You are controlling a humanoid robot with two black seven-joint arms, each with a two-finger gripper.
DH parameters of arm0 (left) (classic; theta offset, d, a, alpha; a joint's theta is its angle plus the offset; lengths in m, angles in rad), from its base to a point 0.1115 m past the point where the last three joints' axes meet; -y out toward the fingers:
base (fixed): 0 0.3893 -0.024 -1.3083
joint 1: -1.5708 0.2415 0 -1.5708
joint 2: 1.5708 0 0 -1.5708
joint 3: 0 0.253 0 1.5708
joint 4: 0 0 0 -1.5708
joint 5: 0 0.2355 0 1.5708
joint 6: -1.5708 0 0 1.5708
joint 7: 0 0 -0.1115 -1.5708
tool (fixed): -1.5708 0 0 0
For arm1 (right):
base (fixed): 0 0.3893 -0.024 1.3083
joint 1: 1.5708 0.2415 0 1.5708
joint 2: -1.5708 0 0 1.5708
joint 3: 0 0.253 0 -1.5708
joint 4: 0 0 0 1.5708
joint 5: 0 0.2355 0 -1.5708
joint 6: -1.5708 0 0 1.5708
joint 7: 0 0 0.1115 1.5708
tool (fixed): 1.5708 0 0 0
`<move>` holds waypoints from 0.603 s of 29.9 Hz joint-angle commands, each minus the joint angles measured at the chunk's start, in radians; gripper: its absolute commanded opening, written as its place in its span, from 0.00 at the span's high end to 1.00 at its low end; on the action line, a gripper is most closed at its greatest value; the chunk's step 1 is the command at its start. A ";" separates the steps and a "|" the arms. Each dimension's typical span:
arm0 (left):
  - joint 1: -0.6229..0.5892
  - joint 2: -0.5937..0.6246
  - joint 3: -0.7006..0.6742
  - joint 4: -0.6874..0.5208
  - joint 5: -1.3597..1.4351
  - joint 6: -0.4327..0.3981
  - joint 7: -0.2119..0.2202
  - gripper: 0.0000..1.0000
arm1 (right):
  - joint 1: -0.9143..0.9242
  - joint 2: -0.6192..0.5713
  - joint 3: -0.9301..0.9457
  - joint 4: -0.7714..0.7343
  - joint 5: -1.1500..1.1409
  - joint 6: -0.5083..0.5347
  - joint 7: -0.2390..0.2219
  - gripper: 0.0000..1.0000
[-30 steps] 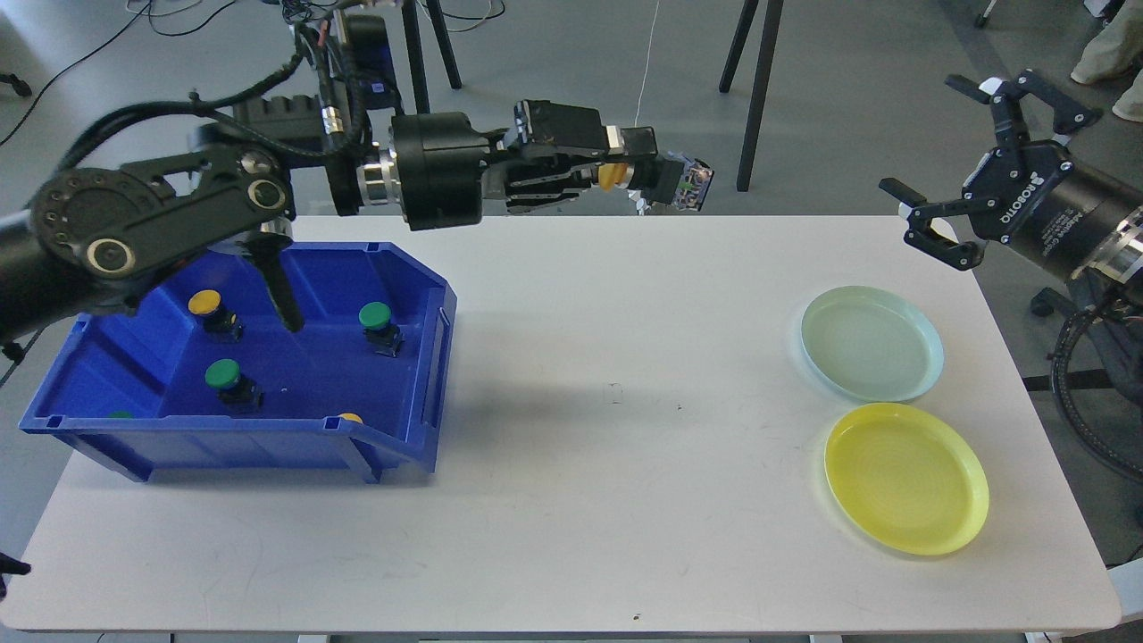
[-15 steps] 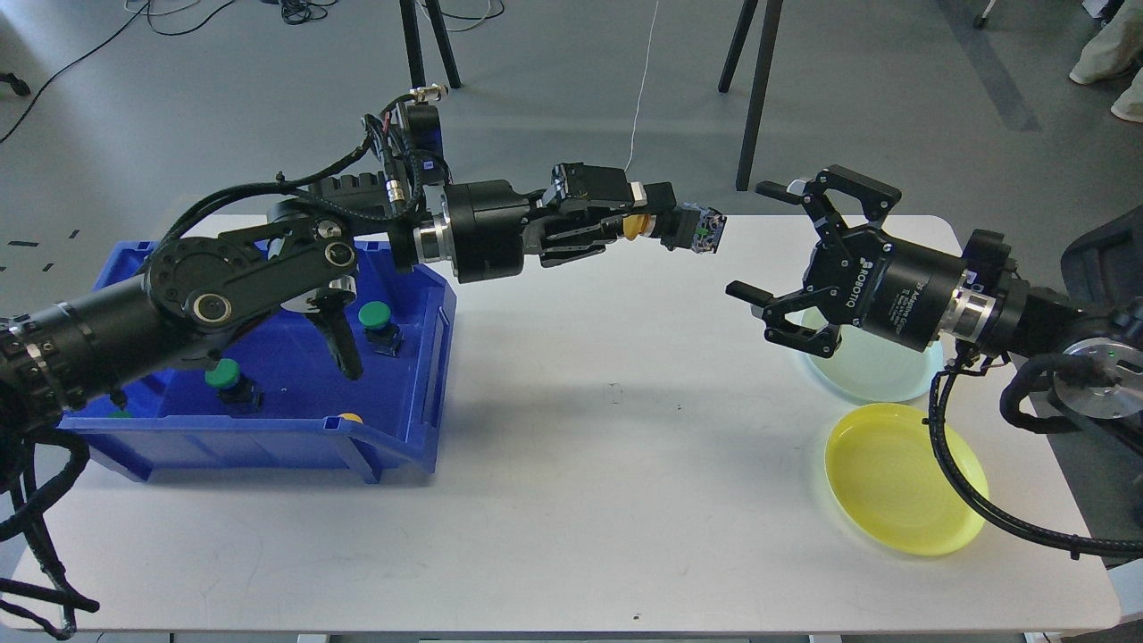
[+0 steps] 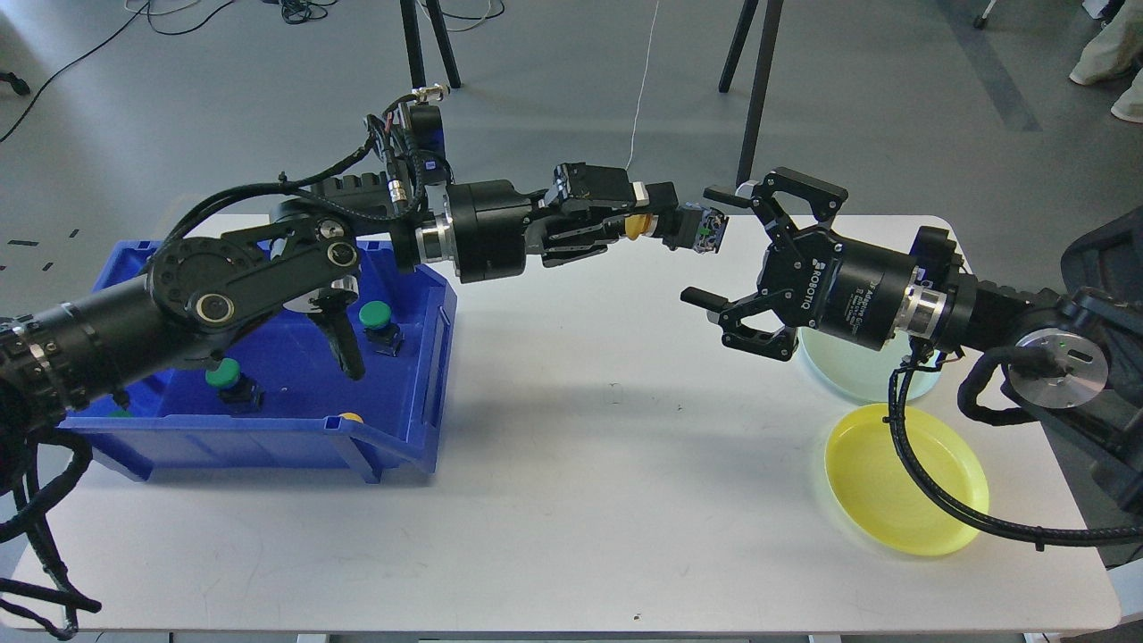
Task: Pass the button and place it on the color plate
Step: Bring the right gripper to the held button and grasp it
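Note:
My left gripper [image 3: 656,223] reaches right over the table's far edge, shut on a yellow-capped button [image 3: 636,227] whose dark body [image 3: 701,227] sticks out toward the right. My right gripper [image 3: 714,246] is open, fingers spread wide, just right of the button's body and apart from it. A yellow plate [image 3: 902,496] lies at the right front, and a pale green plate [image 3: 853,375] lies behind it, partly hidden by my right arm. A blue bin [image 3: 429,357] at the left holds green buttons [image 3: 375,314] [image 3: 221,373], and a yellow one [image 3: 351,417] peeks over its front wall.
The white table [image 3: 571,464] carries the bin at the left and the plates at the right. Black stand legs [image 3: 755,80] rise from the floor behind the table. My right arm's cable [image 3: 938,500] loops over the yellow plate.
My right gripper has come in from the far right, moving left until its open fingers are close to the button. My left arm moved down a little, then held still with the button.

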 commanded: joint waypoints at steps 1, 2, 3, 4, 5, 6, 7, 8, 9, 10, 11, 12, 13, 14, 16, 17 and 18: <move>0.000 0.002 -0.002 0.000 -0.002 0.000 0.000 0.95 | -0.001 0.000 0.008 -0.001 0.012 0.000 0.005 0.18; 0.000 0.002 -0.003 0.000 -0.002 0.000 0.000 0.95 | -0.002 0.000 0.011 -0.001 0.012 0.000 0.006 0.24; 0.000 0.002 -0.006 0.000 0.000 0.000 0.000 0.95 | -0.002 -0.001 0.011 -0.001 0.012 0.000 0.006 0.31; 0.000 0.002 -0.006 0.000 0.000 0.000 0.000 0.95 | -0.002 0.000 0.011 -0.001 0.012 0.000 0.006 0.39; 0.000 0.002 -0.006 0.000 0.000 0.000 0.000 0.95 | -0.002 0.000 0.011 -0.001 0.012 0.000 0.006 0.46; 0.000 0.002 -0.006 0.000 0.000 0.000 0.000 0.95 | -0.002 0.000 0.010 -0.001 0.011 0.000 0.006 0.52; 0.000 0.002 -0.006 0.000 0.000 0.000 0.000 0.95 | -0.002 0.000 0.011 -0.003 0.011 0.000 0.006 0.54; 0.000 0.002 -0.008 0.000 -0.002 0.000 0.000 0.95 | -0.002 0.000 0.011 -0.003 0.011 0.000 0.006 0.56; 0.000 0.002 -0.008 0.000 -0.002 0.000 0.000 0.95 | -0.001 0.002 0.011 -0.003 0.011 0.000 0.006 0.61; 0.000 0.002 -0.008 0.000 -0.002 0.000 0.000 0.95 | 0.001 0.002 0.011 -0.005 0.011 0.000 0.006 0.67; 0.000 0.002 -0.008 0.000 -0.002 0.000 0.000 0.95 | 0.001 0.006 0.011 -0.006 0.011 0.000 0.006 0.73; 0.000 0.002 -0.008 0.000 -0.002 0.000 0.000 0.95 | 0.004 0.011 0.011 -0.011 0.011 0.000 0.006 0.81; 0.002 0.002 -0.008 0.000 -0.002 0.000 0.000 0.95 | 0.007 0.017 0.010 -0.021 0.009 0.000 0.006 0.87; 0.002 0.002 -0.008 0.000 -0.002 0.000 0.000 0.95 | 0.007 0.022 0.010 -0.029 0.011 0.000 0.006 0.90; 0.002 0.002 -0.008 0.000 -0.002 0.000 0.000 0.95 | 0.007 0.025 0.008 -0.038 0.011 0.000 0.006 0.94; 0.002 0.002 -0.008 0.000 -0.002 0.000 0.000 0.95 | 0.005 0.023 0.007 -0.037 0.011 0.000 0.006 0.96; 0.002 0.002 -0.008 0.000 -0.002 0.000 0.000 0.94 | 0.007 0.023 0.007 -0.037 0.011 0.000 0.006 0.99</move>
